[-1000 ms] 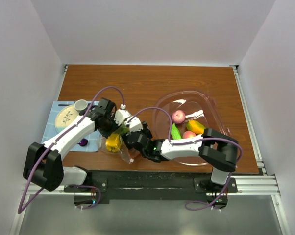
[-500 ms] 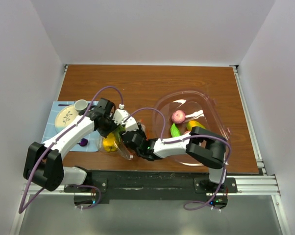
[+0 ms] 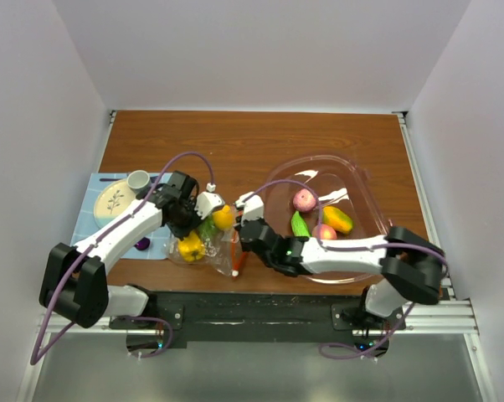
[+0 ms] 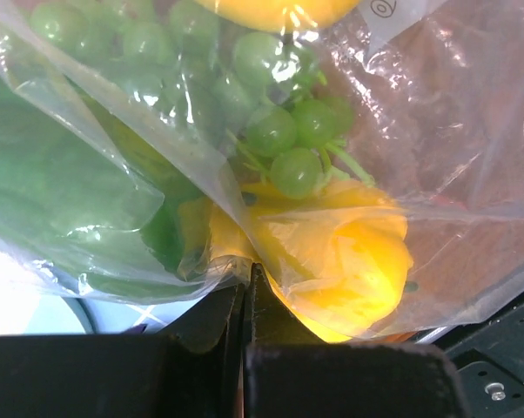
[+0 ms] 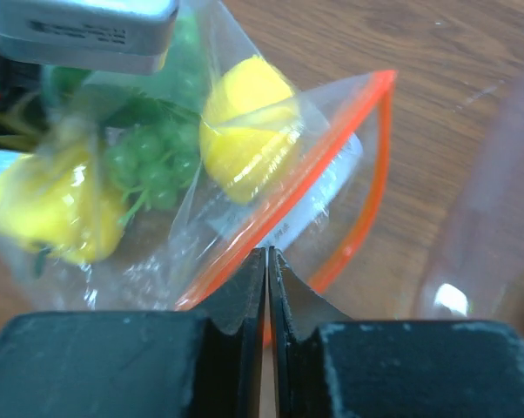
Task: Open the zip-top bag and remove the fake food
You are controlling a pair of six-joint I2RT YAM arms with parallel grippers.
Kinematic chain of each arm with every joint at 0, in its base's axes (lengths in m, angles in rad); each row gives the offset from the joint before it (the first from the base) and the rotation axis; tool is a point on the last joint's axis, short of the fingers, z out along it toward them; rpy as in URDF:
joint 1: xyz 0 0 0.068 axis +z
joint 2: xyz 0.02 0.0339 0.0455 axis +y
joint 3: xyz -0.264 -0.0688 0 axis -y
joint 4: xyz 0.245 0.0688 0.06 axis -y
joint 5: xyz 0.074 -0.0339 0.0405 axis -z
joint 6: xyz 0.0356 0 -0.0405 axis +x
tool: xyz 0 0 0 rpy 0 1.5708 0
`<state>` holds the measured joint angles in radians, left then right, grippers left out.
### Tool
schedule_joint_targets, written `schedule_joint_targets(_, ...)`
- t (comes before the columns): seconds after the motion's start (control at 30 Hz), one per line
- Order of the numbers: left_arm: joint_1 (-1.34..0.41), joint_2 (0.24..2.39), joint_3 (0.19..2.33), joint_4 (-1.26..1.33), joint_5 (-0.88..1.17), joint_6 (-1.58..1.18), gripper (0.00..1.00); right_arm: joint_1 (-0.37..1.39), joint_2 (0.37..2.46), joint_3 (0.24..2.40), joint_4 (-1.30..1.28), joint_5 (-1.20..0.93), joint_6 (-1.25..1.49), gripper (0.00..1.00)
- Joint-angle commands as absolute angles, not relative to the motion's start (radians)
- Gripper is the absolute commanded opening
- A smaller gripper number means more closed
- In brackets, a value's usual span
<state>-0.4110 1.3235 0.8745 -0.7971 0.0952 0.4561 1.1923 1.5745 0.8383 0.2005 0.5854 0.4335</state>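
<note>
Right gripper (image 5: 267, 252) has tugged the zip-top bag (image 5: 327, 183) rightward, clamped onto its edge (left gripper (image 4: 247, 270) pinches the plastic).

Pinched at its orange edge by the tool (image 5: 267, 255), jaws together: zip-top bag (image 5: 201, 228) holding yellow and green fake food (image 5: 245, 131).

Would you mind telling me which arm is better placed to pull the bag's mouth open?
Right: the right gripper is shut on the orange zip strip, while the left gripper only pinches the bag by the food.
</note>
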Motion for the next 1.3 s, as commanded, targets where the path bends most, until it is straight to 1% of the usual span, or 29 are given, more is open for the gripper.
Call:
schedule_joint_targets(0.0, -0.416, 1.305, 0.858, -0.778, 0.121, 0.466, 0.00, 1.200, 1.421, 0.738, 0.114, 0.555, 0.515, 0.08)
schedule_joint_targets(0.07, -0.416, 1.304, 0.864, -0.778, 0.124, 0.463, 0.00, 1.200, 1.396, 0.692, 0.127, 0.558, 0.518, 0.06)
schedule_joint_targets(0.1, -0.416, 1.304, 0.868, -0.782, 0.124, 0.459, 0.00, 1.200, 1.397, 0.684, 0.127, 0.566, 0.531, 0.02)
schedule_joint_targets(0.13, -0.416, 1.304, 0.876, -0.787, 0.126, 0.456, 0.07, 1.201, 1.405, 0.683, 0.129, 0.569, 0.535, 0.00)
schedule_joint_targets(0.2, -0.416, 1.301, 0.910, -0.808, 0.127, 0.448, 0.21, 1.201, 1.440, 0.695, 0.130, 0.569, 0.543, 0.00)
schedule_joint_targets(0.23, -0.416, 1.295, 0.923, -0.816, 0.130, 0.446, 0.32, 1.207, 1.457, 0.706, 0.146, 0.569, 0.540, 0.00)
schedule_joint_targets(0.3, -0.416, 1.273, 0.971, -0.851, 0.135, 0.446, 0.46, 1.213, 1.497, 0.719, 0.164, 0.589, 0.523, 0.00)
schedule_joint_targets(0.33, -0.416, 1.267, 0.991, -0.865, 0.146, 0.448, 0.61, 1.213, 1.509, 0.744, 0.169, 0.597, 0.519, 0.00)
schedule_joint_targets(0.37, -0.416, 1.250, 1.055, -0.923, 0.164, 0.460, 0.66, 1.213, 1.543, 0.767, 0.172, 0.607, 0.499, 0.00)
schedule_joint_targets(0.4, -0.416, 1.241, 1.080, -0.945, 0.187, 0.465, 0.70, 1.213, 1.551, 0.790, 0.172, 0.618, 0.491, 0.00)
schedule_joint_targets(0.53, -0.416, 1.229, 1.236, -1.025, 0.238, 0.491, 0.74, 1.213, 1.577, 0.830, 0.172, 0.634, 0.469, 0.00)
schedule_joint_targets(0.63, -0.416, 1.253, 1.290, -1.040, 0.273, 0.497, 0.74, 1.213, 1.575, 0.847, 0.157, 0.650, 0.454, 0.00)
schedule_joint_targets(0.7, -0.416, 1.276, 1.286, -1.002, 0.288, 0.485, 0.74, 1.213, 1.554, 0.848, 0.132, 0.658, 0.451, 0.00)
schedule_joint_targets(0.9, -0.416, 1.458, 1.232, -0.781, 0.192, 0.437, 0.68, 1.213, 1.474, 0.830, 0.013, 0.732, 0.413, 0.00)
schedule_joint_targets(1.1, -0.416, 1.607, 1.295, -0.698, 0.101, 0.451, 0.64, 1.201, 1.353, 0.793, -0.138, 0.824, 0.388, 0.00)
schedule_joint_targets(1.27, -0.416, 1.660, 1.315, -0.643, 0.060, 0.449, 0.62, 1.192, 1.316, 0.816, -0.238, 0.858, 0.394, 0.00)
